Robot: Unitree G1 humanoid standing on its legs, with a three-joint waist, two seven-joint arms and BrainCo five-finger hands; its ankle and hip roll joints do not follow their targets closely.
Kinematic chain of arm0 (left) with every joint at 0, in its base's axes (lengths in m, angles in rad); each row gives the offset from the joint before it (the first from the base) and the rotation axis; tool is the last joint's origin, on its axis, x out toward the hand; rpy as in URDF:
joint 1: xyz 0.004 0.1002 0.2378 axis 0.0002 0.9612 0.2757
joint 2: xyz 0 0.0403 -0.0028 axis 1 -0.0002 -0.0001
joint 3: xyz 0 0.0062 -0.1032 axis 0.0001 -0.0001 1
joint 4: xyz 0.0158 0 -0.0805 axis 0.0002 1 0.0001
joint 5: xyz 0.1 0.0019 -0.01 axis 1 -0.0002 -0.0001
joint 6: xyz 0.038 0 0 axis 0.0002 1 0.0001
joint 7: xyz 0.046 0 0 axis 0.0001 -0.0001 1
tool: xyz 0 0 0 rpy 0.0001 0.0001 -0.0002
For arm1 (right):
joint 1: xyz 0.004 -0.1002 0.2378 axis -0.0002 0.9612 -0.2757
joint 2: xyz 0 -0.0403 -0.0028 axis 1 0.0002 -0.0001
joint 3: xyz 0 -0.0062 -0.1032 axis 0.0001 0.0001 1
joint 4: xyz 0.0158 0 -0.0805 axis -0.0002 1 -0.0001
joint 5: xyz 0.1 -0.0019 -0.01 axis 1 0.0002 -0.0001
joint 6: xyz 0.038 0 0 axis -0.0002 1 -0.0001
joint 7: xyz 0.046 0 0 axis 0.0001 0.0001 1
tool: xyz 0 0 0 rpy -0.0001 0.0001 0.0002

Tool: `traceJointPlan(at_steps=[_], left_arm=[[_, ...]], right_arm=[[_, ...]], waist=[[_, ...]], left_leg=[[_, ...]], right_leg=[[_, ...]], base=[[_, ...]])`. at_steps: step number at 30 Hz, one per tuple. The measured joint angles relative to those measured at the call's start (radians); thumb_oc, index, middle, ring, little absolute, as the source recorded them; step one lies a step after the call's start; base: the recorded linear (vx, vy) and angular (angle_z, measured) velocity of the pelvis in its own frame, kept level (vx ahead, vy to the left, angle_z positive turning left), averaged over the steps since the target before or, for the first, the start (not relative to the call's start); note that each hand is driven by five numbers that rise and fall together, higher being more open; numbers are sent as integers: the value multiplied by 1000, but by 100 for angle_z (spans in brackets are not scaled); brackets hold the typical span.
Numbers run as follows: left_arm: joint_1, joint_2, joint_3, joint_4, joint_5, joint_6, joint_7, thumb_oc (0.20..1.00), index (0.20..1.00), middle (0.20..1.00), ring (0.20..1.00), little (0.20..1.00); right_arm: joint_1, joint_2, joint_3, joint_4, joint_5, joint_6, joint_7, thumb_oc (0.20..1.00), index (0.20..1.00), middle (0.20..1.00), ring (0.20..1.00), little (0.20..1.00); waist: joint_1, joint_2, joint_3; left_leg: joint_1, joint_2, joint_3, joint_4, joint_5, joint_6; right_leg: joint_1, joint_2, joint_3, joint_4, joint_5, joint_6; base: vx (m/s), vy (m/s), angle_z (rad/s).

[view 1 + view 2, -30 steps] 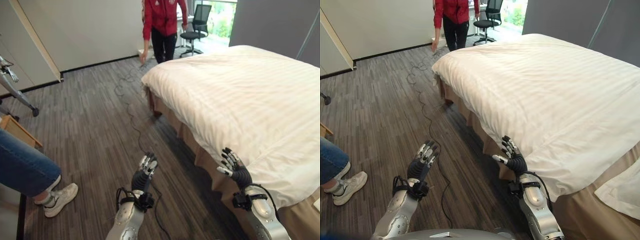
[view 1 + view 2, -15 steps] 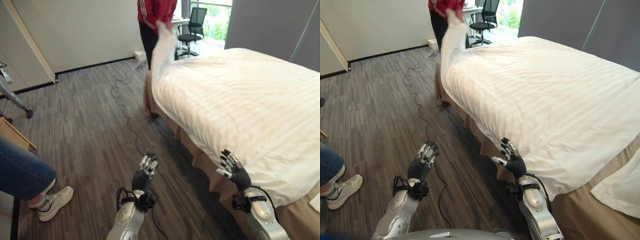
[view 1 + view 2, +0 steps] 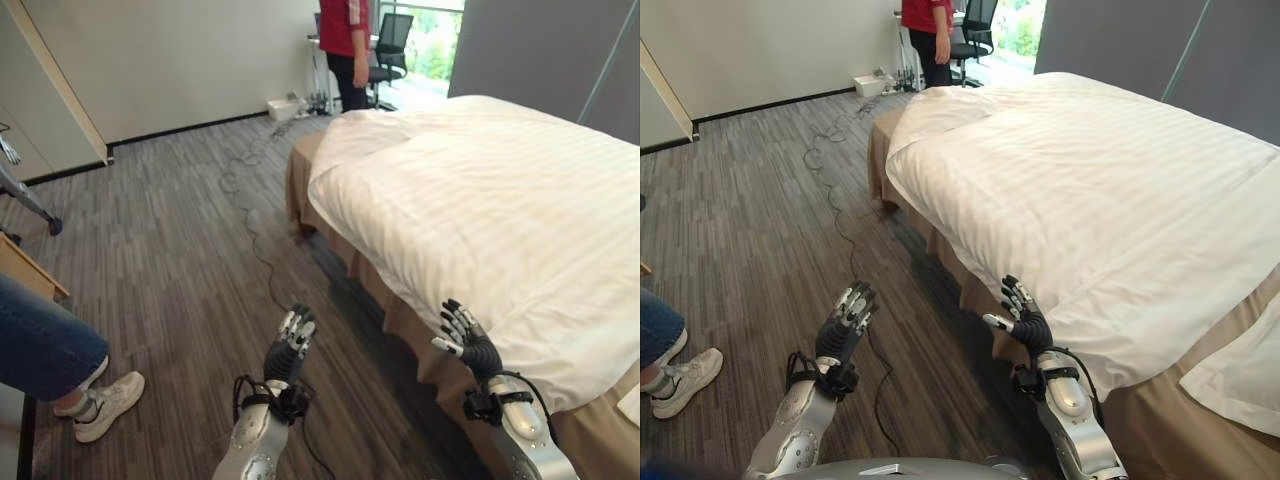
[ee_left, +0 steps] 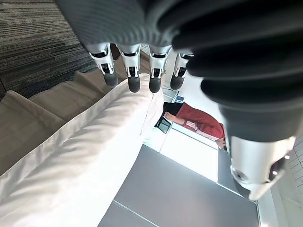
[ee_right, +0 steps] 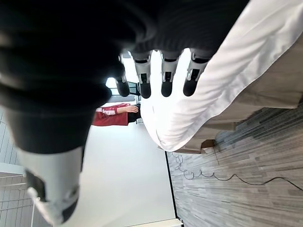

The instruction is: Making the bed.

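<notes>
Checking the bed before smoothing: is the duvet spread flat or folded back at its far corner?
Folded back: the duvet corner is turned over, baring the tan bed base.

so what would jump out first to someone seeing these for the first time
The big bed under a white striped duvet fills the right side, its far corner folded back to bare the tan bed base. A person in a red top stands at that far end by a black office chair. Low in front, the left hand hangs over the grey wood-look floor and the right hand by the duvet's near edge, both open.
</notes>
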Motion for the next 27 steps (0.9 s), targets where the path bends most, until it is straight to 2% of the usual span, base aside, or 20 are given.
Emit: traceJointPlan(at_steps=[7,13,18,27], left_arm=[[-13,10,-9,40,-14,-3,0,1000,1000,1000,1000,1000],[-40,12,36,41,-14,-4,23,1000,1000,1000,1000,1000],[-39,11,41,61,-14,-4,30,1000,1000,1000,1000,1000],[-40,10,41,61,-12,-4,28,1000,1000,1000,1000,1000]], right_arm=[[3,-15,-50,81,78,5,15,1000,1000,1000,1000,1000],[-2,-37,-24,68,82,20,37,1000,1000,1000,1000,1000],[-2,-38,-24,69,82,22,42,1000,1000,1000,1000,1000],[-3,-41,-12,68,77,26,46,1000,1000,1000,1000,1000]], waist=[[-27,7,14],[-21,-5,31],[-20,9,54],[-21,6,68]], left_leg=[[-38,-8,17,-1,0,0],[-37,-9,23,-1,-1,1],[-29,-9,23,-1,-1,1],[-17,-9,23,-1,-1,1]], right_leg=[[-62,-3,29,22,4,4],[-64,-3,33,18,6,5],[-48,-4,32,4,9,7],[-33,-3,32,-3,9,7]], base=[[-10,107,-9],[-2,75,-4],[6,64,1],[4,25,-1]])
